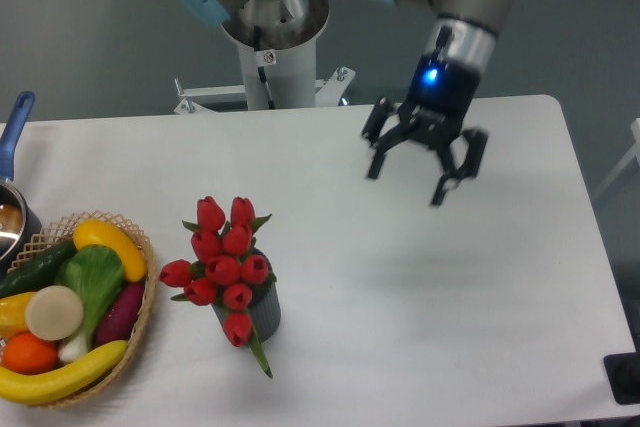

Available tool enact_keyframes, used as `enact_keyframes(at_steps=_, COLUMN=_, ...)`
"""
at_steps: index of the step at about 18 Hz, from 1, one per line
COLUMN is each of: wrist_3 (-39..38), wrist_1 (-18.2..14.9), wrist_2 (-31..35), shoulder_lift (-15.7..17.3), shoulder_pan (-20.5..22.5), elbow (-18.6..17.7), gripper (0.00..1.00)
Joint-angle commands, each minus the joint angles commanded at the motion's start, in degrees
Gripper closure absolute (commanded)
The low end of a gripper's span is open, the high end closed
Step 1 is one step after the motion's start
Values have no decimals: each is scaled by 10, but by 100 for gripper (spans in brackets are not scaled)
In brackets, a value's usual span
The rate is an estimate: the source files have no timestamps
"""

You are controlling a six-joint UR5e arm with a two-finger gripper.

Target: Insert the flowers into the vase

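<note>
The flowers (224, 262), a bunch of red tulip buds with green leaves, stand in the vase (266, 314), a short dark grey cylinder on the white table left of centre. The buds cover most of the vase, and one green leaf hangs down over its front. My gripper (408, 181) hangs open and empty well above the table, far to the upper right of the flowers, its fingers pointing more toward the table's front than down.
A woven basket (140, 319) of plastic fruit and vegetables sits at the left edge. A pot with a blue handle (16, 122) is at the far left. The robot base column (268, 57) stands at the table's back.
</note>
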Motion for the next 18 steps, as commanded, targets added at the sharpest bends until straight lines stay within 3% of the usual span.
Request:
enact_keyframes(at_steps=1, wrist_3=3, wrist_1=-24, wrist_2=21, shoulder_lift=8, shoulder_pan=5, elbow=7, gripper=0)
enact_keyframes(at_steps=4, wrist_3=57, wrist_1=-158, wrist_2=122, shoulder_lift=19, shoulder_pan=4, elbow=57, gripper=0)
enact_keyframes(at_steps=7, wrist_3=165, wrist_1=-229, wrist_2=162, shoulder_lift=20, shoulder_pan=10, elbow=84, gripper=0)
enact_keyframes(at_steps=11, wrist_3=291, wrist_1=-276, wrist_2=206, shoulder_lift=28, shoulder_pan=34, elbow=93, gripper=0)
enact_keyframes(at_steps=14, wrist_3=373, wrist_1=-291, wrist_2=211, shoulder_lift=42, shoulder_pan=72, elbow=79, gripper=0)
enact_keyframes(at_steps=18, wrist_3=403, wrist_1=-293, wrist_2=208, shoulder_lift=50, shoulder_pan=89, elbow=68, gripper=0)
